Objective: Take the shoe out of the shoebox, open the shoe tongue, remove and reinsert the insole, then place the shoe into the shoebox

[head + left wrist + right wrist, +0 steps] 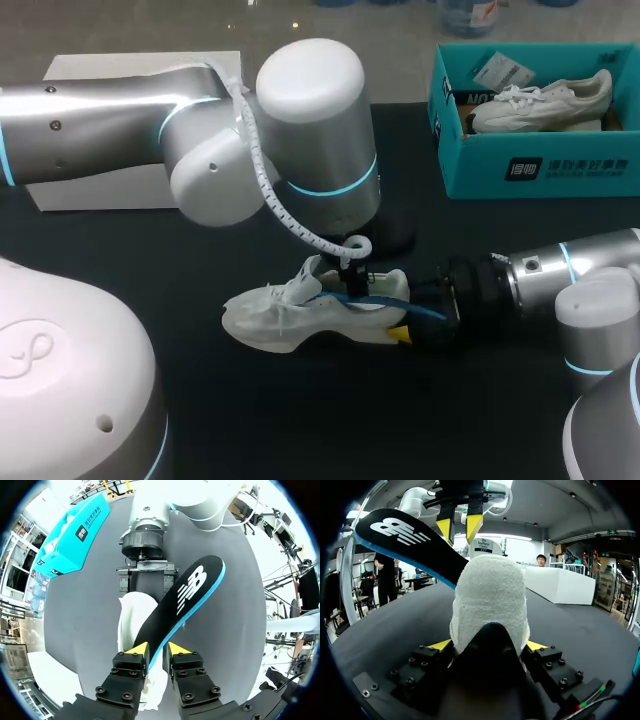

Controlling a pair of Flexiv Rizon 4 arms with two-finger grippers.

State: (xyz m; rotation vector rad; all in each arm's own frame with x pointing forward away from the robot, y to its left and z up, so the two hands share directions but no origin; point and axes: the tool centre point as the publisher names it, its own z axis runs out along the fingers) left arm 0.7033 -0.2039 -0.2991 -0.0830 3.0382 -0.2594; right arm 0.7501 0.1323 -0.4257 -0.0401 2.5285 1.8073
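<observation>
At the left gripper [157,652]: my fingers are drawn nearly together, yellow tips above the insole [185,600] with a gap between them, not gripping it. I hang straight above the shoe's opening so any pull or push runs along it.
Insole: black with a blue edge, tilted up. Its printed end is free in the air and leans back over my right arm. I cannot see how much of it is inside the shoe, nor judge whether this is removal or reinsertion.
Right gripper [490,645]: my fingers are spread wide and clamp the heel from both sides. I judge this grip is there to keep the shoe from lifting or sliding while the insole is worked.
Shoe [280,315]: white, on its sole at mid desk [300,420], toe pointing away from my right arm, so the opening faces up to the left gripper.
Shoebox [540,165]: teal, at the far right of the desk, well apart from both arms. A second white shoe [545,100] lies in it. It sits clear of the work until the shoe goes in.
White box [100,65]: far left, behind my left arm.
</observation>
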